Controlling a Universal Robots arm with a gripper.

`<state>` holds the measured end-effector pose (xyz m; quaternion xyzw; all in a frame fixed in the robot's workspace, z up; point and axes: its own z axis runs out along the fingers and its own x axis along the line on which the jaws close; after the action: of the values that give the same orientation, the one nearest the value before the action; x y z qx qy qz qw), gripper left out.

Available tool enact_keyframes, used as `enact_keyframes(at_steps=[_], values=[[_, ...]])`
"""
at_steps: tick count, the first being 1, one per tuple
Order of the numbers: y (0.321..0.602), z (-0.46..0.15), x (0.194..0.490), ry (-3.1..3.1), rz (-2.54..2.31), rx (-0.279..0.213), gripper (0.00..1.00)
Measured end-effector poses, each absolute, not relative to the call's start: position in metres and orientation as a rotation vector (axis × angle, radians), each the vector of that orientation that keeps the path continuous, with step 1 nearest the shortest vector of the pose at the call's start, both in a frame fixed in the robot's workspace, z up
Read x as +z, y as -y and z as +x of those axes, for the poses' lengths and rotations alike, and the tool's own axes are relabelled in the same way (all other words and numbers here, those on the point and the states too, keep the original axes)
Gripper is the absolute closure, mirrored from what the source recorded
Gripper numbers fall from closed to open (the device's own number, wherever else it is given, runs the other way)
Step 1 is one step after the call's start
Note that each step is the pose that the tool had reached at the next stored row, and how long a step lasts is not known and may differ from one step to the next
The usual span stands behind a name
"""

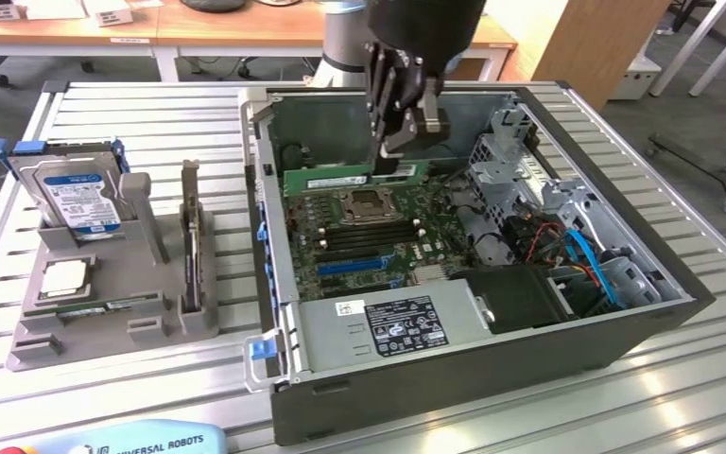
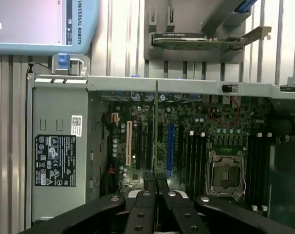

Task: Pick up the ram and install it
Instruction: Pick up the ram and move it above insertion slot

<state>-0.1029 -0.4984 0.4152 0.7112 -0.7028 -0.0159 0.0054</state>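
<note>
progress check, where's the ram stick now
Exterior view: the long green ram stick is clamped in the fingers above the grey computer case, near the square processor socket.

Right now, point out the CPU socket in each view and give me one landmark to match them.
Exterior view: the CPU socket lies mid-case, next to the ram on its camera side; the shut gripper holds the ram.
Wrist view: the CPU socket lies between two banks of black memory slots.
Shared landmark: the power supply label, also in the wrist view.
</note>
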Motion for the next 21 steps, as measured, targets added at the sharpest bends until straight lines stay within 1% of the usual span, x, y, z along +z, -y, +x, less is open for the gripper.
enact_keyframes(at_steps=[13,21], values=[[0.498,-0.061,0.415,2.201,2.226,-0.050,0.89],[0.498,-0.051,0.415,2.226,2.201,-0.050,0.89]])
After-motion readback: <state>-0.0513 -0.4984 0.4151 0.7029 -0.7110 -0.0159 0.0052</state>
